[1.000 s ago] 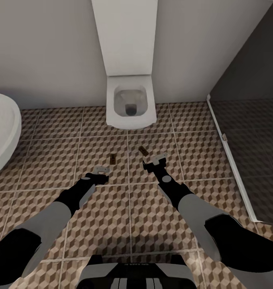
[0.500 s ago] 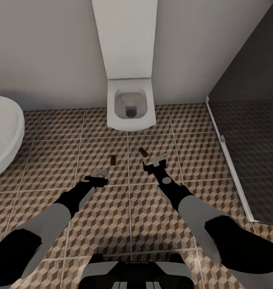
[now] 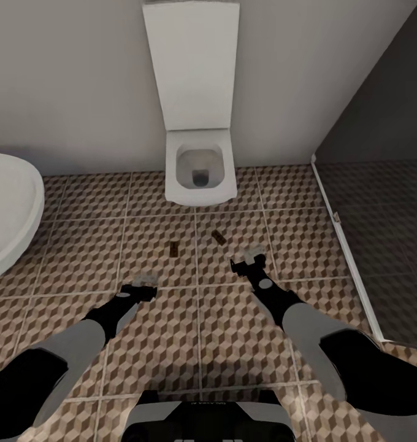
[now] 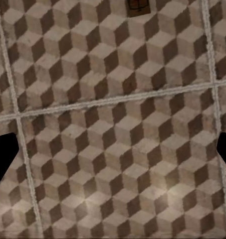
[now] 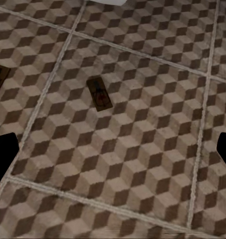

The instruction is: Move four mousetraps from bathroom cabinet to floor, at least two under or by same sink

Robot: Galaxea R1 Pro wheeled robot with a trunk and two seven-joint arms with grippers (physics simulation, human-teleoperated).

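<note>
Two mousetraps lie flat on the bathroom floor in front of the toilet, right of the sink, while the left end effector and right end effector hover empty with jaws spread, apparently because both traps are already set down.

Domestic bathroom: a white wall-hung toilet with tall cistern panel, a white basin at the left, cube-patterned floor tiles, and a dark glass shower enclosure.
</note>
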